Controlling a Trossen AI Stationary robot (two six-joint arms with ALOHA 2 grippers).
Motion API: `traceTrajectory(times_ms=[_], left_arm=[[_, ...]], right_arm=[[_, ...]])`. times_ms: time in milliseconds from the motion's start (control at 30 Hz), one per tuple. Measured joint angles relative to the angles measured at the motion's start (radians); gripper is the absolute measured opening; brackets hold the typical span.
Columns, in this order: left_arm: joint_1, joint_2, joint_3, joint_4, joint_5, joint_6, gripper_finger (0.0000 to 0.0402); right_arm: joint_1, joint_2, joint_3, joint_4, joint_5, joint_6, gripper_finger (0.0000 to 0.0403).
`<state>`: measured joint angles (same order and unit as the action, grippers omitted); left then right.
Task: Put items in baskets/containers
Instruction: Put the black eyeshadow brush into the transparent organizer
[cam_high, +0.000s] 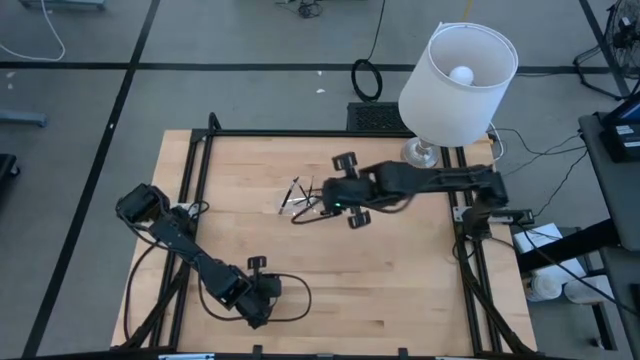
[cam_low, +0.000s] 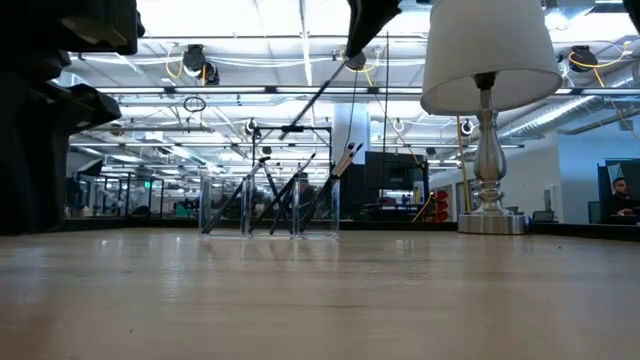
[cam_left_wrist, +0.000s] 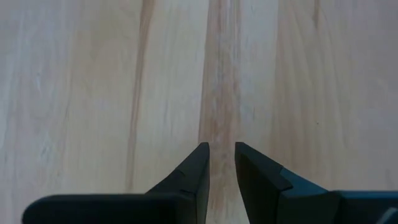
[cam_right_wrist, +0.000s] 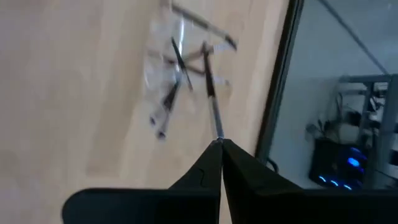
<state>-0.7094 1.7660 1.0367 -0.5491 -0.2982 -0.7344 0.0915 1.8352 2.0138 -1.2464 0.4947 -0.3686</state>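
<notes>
Brushes (cam_low: 262, 195) stand leaning inside the clear container (cam_low: 268, 208), which sits on the counter (cam_high: 400, 290) near the middle of its far half, closer to the far edge than to the near one. In the low view several dark sticks cross one another inside the transparent walls.

Right tool (cam_right_wrist: 219, 144): fingers pressed together on one further brush (cam_right_wrist: 211, 99), gripped at one end. The brush hangs slanted, with its free end over the container. Whether that end already rests inside cannot be told.

Left tool (cam_left_wrist: 222, 152): parked over bare wood near the near-left part of the counter, fingers a narrow gap apart, holding nothing.

Progress, judged from the present layout: most of the work appears complete. No loose brush is visible on the counter outside the container, though thin items could be missed from above. Remaining: lower the held brush into the container and release it.

A white lamp (cam_high: 457, 75) stands at the far right corner.
</notes>
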Motion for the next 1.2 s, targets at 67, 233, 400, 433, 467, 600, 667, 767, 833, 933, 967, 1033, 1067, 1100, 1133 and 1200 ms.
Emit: traceTrajectory(times_ms=[67, 233, 400, 433, 467, 600, 667, 767, 833, 933, 967, 1033, 1067, 1100, 1133, 1200], left_arm=[[0.000, 0.000, 0.000, 0.001, -0.001, 0.000, 0.0085], [-0.005, 0.000, 0.000, 0.001, -0.003, -0.002, 0.0085], [-0.025, 0.000, 0.000, 0.000, -0.027, -0.002, 0.0085], [-0.028, 0.000, 0.000, 0.000, -0.027, -0.002, 0.0085], [-0.031, 0.000, 0.000, 0.000, -0.027, -0.002, 0.0085], [-0.034, 0.000, 0.000, 0.000, -0.043, -0.002, 0.0085], [-0.034, 0.000, 0.000, -0.001, -0.047, -0.001, 0.0085], [-0.034, 0.000, -0.001, -0.001, -0.048, 0.014, 0.0085], [-0.034, 0.000, -0.001, 0.000, -0.052, 0.018, 0.0085], [-0.034, 0.000, -0.001, -0.001, -0.053, 0.018, 0.0085], [-0.034, 0.000, -0.001, -0.001, -0.054, 0.018, 0.0085], [-0.034, 0.000, -0.001, 0.000, -0.054, 0.017, 0.0085], [-0.034, 0.000, -0.001, 0.000, -0.054, 0.017, 0.0085], [-0.034, 0.000, -0.001, -0.001, -0.054, 0.016, 0.0085], [-0.034, 0.000, -0.001, 0.000, -0.054, 0.015, 0.0085], [-0.034, 0.000, -0.001, -0.001, -0.054, 0.014, 0.0085]], right_arm=[[-0.017, 0.045, 0.047, -0.034, 0.020, -0.048, 0.0000], [-0.059, 0.106, 0.067, -0.024, 0.055, -0.141, 0.0000], [-0.095, 0.143, 0.068, -0.004, 0.054, -0.171, 0.0000], [-0.102, 0.148, 0.068, 0.002, 0.053, -0.179, 0.0000], [-0.106, 0.149, 0.067, 0.006, 0.052, -0.185, 0.0000], [-0.125, 0.145, 0.067, 0.031, 0.025, -0.201, 0.0000], [-0.131, 0.145, 0.067, 0.047, 0.002, -0.209, 0.0000], [-0.132, 0.146, 0.067, 0.043, -0.026, -0.258, 0.0000], [-0.132, 0.146, 0.067, 0.048, -0.028, -0.291, 0.0000], [-0.141, 0.146, 0.067, 0.067, -0.061, -0.306, 0.0000], [-0.149, 0.146, 0.067, 0.073, -0.099, -0.304, 0.0000], [-0.165, 0.145, 0.060, 0.098, -0.174, -0.296, 0.0000], [-0.173, 0.145, 0.052, 0.115, -0.197, -0.289, 0.0000], [-0.180, 0.145, 0.046, 0.126, -0.208, -0.283, 0.0000], [-0.187, 0.146, 0.041, 0.129, -0.210, -0.280, 0.0000], [-0.202, 0.146, 0.032, 0.128, -0.211, -0.280, 0.0000]])
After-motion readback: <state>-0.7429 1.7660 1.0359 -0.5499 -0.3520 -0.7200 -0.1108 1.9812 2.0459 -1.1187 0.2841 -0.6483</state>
